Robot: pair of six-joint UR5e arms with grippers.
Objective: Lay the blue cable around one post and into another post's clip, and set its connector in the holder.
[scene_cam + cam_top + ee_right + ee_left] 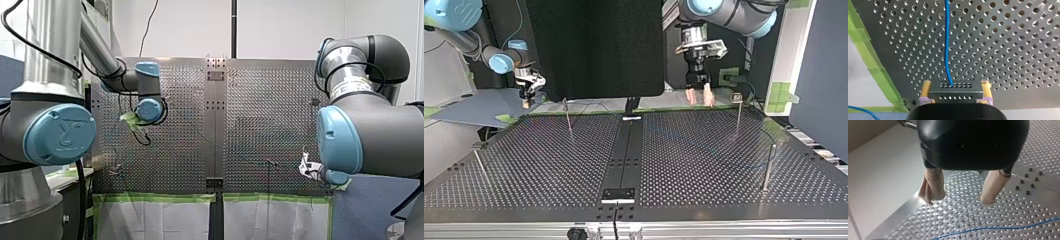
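The blue cable (946,45) runs from a dark connector block (954,92) with rows of small holes, away over the perforated table. My right gripper (956,83) is shut on that connector, one yellow finger (926,88) on each side. In the top view my right gripper (527,100) hangs past the table's far edge at the left. My left gripper (960,197) stands open high above the table, nothing between its beige pads (933,185). A stretch of the blue cable (998,228) lies on the table ahead of it. In the top view my left gripper (699,95) is at the far edge, right of the middle.
Thin metal posts stand on the table: one far left (567,112), one far right (738,107), one right (769,165), one left (479,162). A small black holder plate (619,194) sits on the centre strip by the near edge. Green tape (873,65) lines the table's edge.
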